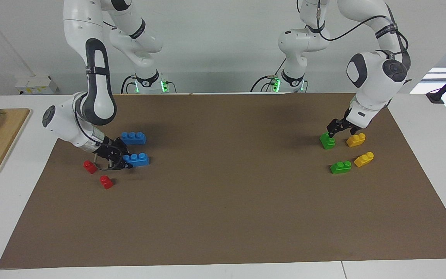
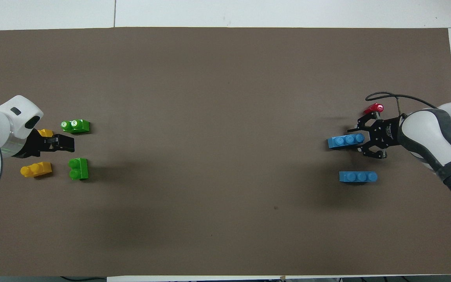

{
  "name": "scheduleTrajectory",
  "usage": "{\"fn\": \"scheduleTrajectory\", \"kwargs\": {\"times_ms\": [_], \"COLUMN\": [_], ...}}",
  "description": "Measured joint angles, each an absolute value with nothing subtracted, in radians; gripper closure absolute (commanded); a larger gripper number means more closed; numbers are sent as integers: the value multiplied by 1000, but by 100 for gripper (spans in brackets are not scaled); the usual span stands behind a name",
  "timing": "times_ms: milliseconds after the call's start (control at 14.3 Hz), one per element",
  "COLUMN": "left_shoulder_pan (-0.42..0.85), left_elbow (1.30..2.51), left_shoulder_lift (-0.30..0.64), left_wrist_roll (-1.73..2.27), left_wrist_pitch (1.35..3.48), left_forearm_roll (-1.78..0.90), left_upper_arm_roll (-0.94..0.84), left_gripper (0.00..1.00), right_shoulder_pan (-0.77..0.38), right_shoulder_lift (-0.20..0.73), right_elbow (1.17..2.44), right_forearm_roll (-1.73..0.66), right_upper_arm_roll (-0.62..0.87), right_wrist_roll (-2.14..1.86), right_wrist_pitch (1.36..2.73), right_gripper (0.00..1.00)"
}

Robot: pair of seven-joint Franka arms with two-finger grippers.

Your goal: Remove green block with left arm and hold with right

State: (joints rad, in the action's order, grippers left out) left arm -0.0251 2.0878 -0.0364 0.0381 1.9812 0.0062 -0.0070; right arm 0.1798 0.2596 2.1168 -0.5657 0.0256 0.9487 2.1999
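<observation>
Starting at the left claw (image 1: 332, 131): hangs empty a little above the brown mat (image 1: 227, 174), tilted down toward the green block (image 1: 327, 141), tips seemingly apart, though hard to read at this angle. Grips nothing, in any case. Directly under and just beside those tips, finds the green block lying free on the mat at the left arm's end of the counter (image 1: 432, 128), studs up, untouched. From overhead, shows its long axis running away from the robots, so would probably call for a pinch across the short sides, with the wrist turned to suit. Close by, takes in a yellow brick (image 1: 355, 140) just beside the block toward the counter's end, then a second green block (image 1: 340, 167) and another yellow brick (image 1: 364, 159) farther from the robots, the second green one lying crosswise to the first. Leaves little room on the yellow side for a tip to slip in. Moving outward to the right arm's end, well apart from all this: meets the right claw (image 1: 127, 161) low on the mat at one end of a blue brick (image 1: 138, 159); cannot tell whether clamped on it or loose. Nearer the robots, passes another blue brick (image 1: 133, 137); beside the claw, two small red pieces (image 1: 90, 166). Puts the left arm far nearer the green block.
</observation>
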Motion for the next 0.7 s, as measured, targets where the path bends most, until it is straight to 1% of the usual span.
{"fn": "scheduleTrajectory", "kwargs": {"times_ms": [140, 210, 279, 419, 559, 699], "left_shoulder_pan": [-25, -25, -25, -25, -19, -13], "left_elbow": [2034, 2016, 2002, 1969, 1905, 1820], "left_shoulder_lift": [-46, -53, -63, -77, -75, -52], "left_wrist_roll": [38, 37, 37, 37, 37, 38], "left_wrist_pitch": [1914, 1891, 1868, 1826, 1764, 1701], "left_forearm_roll": [6, 6, 6, 6, 6, 6], "left_upper_arm_roll": [-9, -14, -20, -25, -26, -27], "left_gripper": [0, 0, 0, 0, 0, 0], "right_shoulder_pan": [180, 180, 180, 180, 180, 180], "right_shoulder_lift": [255, 251, 243, 219, 185, 151], "right_elbow": [2105, 2097, 2088, 2065, 2036, 1995], "right_forearm_roll": [-568, -569, -569, -569, -568, -553], "right_upper_arm_roll": [26, 26, 26, 26, 26, 26], "right_wrist_roll": [951, 955, 961, 982, 997, 1000], "right_wrist_pitch": [2187, 2176, 2161, 2117, 2071, 2011], "right_gripper": [13, 9, 8, 0, 0, 0]}}
